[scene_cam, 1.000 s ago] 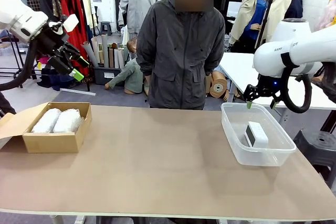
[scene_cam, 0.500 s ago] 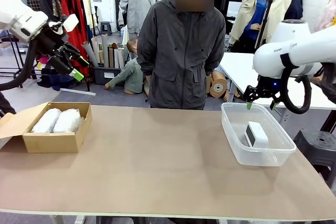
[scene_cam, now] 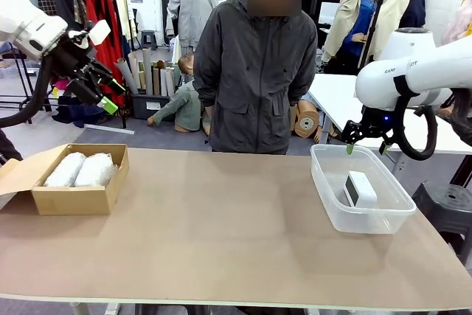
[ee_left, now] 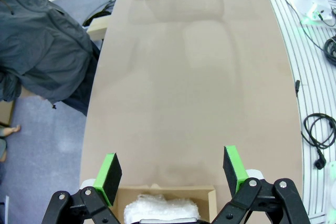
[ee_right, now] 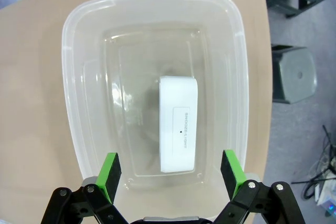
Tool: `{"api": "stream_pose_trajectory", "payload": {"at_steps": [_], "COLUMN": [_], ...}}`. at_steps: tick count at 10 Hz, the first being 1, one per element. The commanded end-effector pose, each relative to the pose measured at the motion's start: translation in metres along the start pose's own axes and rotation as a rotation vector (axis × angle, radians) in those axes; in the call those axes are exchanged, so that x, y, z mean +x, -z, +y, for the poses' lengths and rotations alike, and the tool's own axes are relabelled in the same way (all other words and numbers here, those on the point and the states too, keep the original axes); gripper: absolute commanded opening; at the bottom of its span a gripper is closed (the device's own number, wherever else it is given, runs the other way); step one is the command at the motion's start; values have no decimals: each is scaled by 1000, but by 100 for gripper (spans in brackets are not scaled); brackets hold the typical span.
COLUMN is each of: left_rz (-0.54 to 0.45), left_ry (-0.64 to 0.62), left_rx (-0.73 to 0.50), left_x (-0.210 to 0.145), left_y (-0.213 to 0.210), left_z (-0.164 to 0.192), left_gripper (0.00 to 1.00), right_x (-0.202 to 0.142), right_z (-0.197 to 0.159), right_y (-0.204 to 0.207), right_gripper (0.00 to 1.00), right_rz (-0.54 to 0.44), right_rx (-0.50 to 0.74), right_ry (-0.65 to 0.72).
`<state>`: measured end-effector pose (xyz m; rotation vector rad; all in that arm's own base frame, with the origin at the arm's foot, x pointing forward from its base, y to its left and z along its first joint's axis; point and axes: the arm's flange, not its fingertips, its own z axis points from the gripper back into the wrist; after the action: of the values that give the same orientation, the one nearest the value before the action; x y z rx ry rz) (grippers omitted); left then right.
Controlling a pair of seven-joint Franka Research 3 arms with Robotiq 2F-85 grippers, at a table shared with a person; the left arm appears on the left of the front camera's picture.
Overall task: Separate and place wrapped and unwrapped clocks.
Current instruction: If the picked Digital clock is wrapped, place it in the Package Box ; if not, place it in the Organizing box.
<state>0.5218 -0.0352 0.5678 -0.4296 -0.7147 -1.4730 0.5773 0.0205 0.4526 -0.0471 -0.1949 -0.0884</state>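
Observation:
Two bubble-wrapped clocks (scene_cam: 80,169) lie side by side in an open cardboard box (scene_cam: 74,198) at the table's left; one wrapped clock (ee_left: 160,208) shows at the bottom of the left wrist view. The bare white clock (scene_cam: 360,189) rests inside a clear plastic bin (scene_cam: 339,215) at the right, seen from above as clock (ee_right: 179,123) in bin (ee_right: 73,77). My left gripper (scene_cam: 107,90) hangs open high above the box, its green pads (ee_left: 110,174) empty. Over the bin's far edge my right gripper (scene_cam: 365,147) is open, and the gripper (ee_right: 170,169) holds nothing.
A person in a dark grey jacket (scene_cam: 254,71) stands at the table's far side, hands out of sight. The brown tabletop (scene_cam: 221,226) between box and bin is bare. Cables (ee_left: 317,132) lie on the floor beside the table.

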Motion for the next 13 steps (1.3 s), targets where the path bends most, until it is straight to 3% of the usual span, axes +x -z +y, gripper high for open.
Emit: {"api": "stream_pose_trajectory", "payload": {"at_steps": [1,4,8,9,13], "left_rz": [2,2,2,2,2], "left_ry": [-3,-3,-3,-3,-3], "left_rx": [5,5,5,5,5], "left_x": [0,0,0,0,0], "left_y": [-1,-1,-1,-1,-1], "left_z": [-1,-1,-1,-1,-1], "left_gripper": [100,100,100,100,100], "right_x": [-10,-27,-47,-50,-70], "right_z": [8,24,45,45,45], "right_y": [-15,-46,-87,-97,-134], "right_gripper": [100,100,100,100,100], "right_rz": [22,-55,-148,-206,-269], "right_rx": [81,183,274,317,539], "right_ry": [-163,-422,-599,-681,-933]}}
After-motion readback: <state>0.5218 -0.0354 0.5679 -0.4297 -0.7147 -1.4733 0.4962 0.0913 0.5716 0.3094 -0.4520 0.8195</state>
